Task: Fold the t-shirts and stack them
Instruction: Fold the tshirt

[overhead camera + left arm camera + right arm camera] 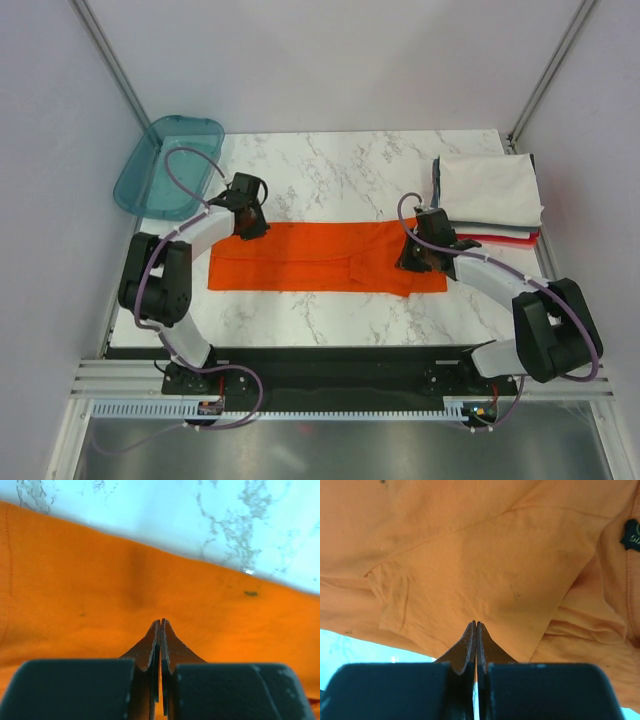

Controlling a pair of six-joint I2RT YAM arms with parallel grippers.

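Lying flat across the middle of the bench (340,180), orange t-shirt (320,258) folded into a long strip running left to right, with layers overlapping toward the right end. Left tool (251,230) down on the strip's far left corner, fingers (149,647) pressed together with tips on the cloth; cannot tell whether any fabric is pinched between them. Right tool (414,260) down on the right end, likewise closed against the cloth, with a black neck label (630,536) close by in the wrist view. Stack of folded t-shirts (490,190) at the far right bench edge, white on top, red edge showing beneath, just beyond the right tool. Teal tray (160,165) at the far left corner, overhanging the bench edge, apart from the orange t-shirt.
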